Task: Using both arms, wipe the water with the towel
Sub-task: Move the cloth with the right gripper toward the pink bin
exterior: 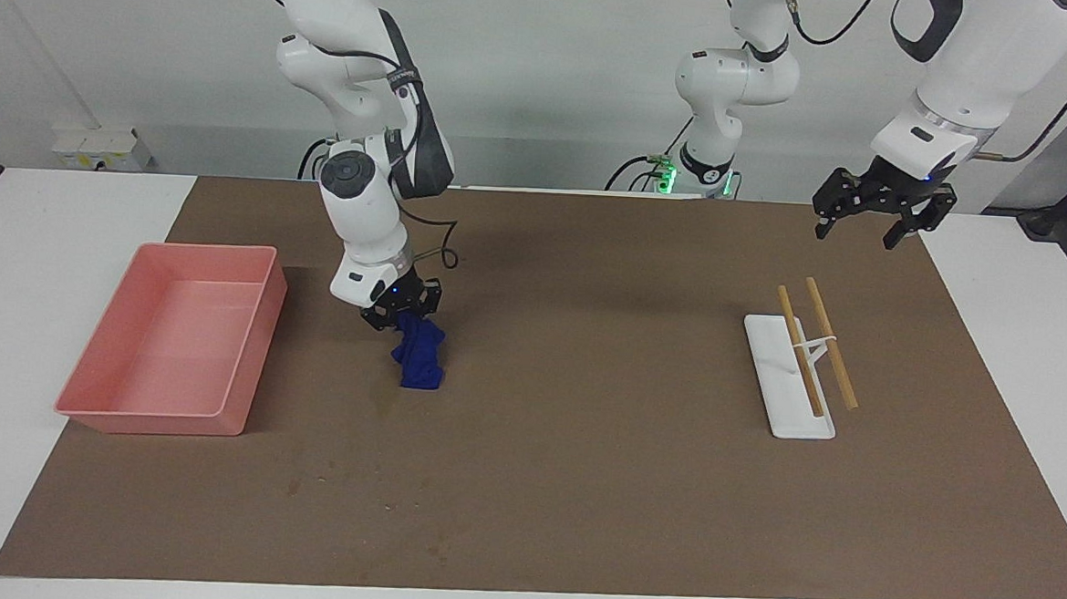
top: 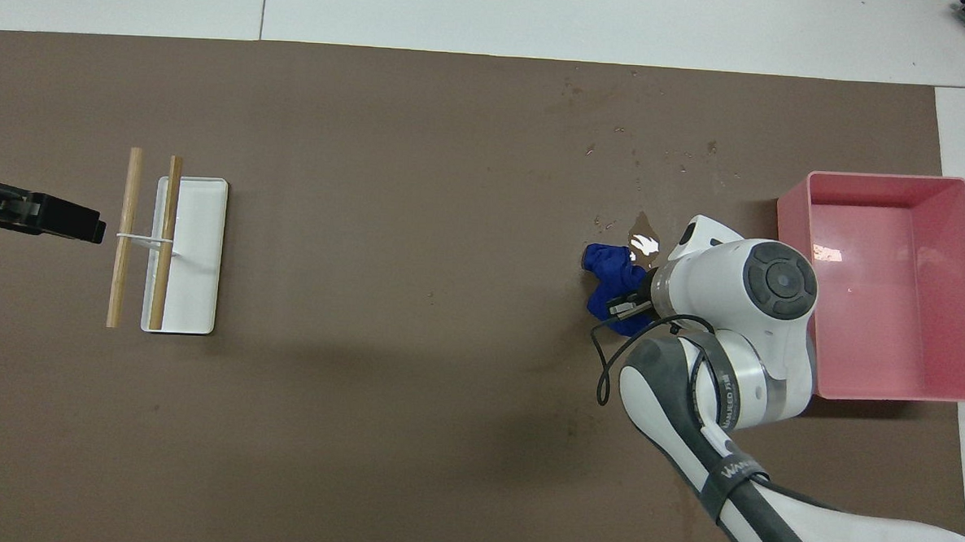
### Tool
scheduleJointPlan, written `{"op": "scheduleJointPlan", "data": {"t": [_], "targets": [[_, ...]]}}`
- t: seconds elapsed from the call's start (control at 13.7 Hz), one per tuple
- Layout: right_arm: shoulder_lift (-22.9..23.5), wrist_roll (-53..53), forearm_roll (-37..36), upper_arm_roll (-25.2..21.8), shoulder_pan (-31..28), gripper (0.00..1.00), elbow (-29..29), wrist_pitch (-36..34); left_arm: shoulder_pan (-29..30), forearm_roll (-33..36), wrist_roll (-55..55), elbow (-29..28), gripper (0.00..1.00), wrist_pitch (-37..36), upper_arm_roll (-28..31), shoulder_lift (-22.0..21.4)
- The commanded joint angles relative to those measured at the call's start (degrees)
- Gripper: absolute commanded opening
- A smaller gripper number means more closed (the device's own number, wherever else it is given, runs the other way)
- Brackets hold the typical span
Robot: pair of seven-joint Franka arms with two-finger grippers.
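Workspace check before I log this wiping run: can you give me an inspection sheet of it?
Surface: brown mat on a white table, small dark specks.
Job's things: blue towel bunched, lower end on the mat; water a small wet blotch beside it, farther from the robots.
Clutter: pink bin at the right arm's end; white tray with two wooden sticks across it at the left arm's end.
Grippers: right tool shut on the towel; left tool open, raised over the mat's edge, waiting.
Cables: black cable looping off the right arm.
Surroundings: grey wall, wall socket box.
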Motion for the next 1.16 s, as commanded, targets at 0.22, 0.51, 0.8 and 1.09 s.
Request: {"op": "scheduleJointPlan", "data": {"t": [0.22,0.51,0.8,1.09], "targets": [[11.7,-4.3,-1.1,0.4,-2.7,0.0,6.4,11.5,0.5,-0.7,0.6,0.7,1.0,-0.9,-0.1,0.0],[18.6,-4.4,-1.4,0.3,-2.5,0.0,14.3,14.5,0.6,-0.8,0.5,2.7,1.0,-5.1,-0.1,0.5],[19.8,-5.3,-10.7,0.4,-5.3,0.0,16.9,14.6,0.7,-0.7,0.5,1.8,1.0,-5.0,-0.1,0.2],[19.9,-12.8,-15.3,0.4,-8.1,0.0,17.0,14.8,6.7,-0.7,0.6,1.6,1.0,-5.1,-5.2,0.1]]}}
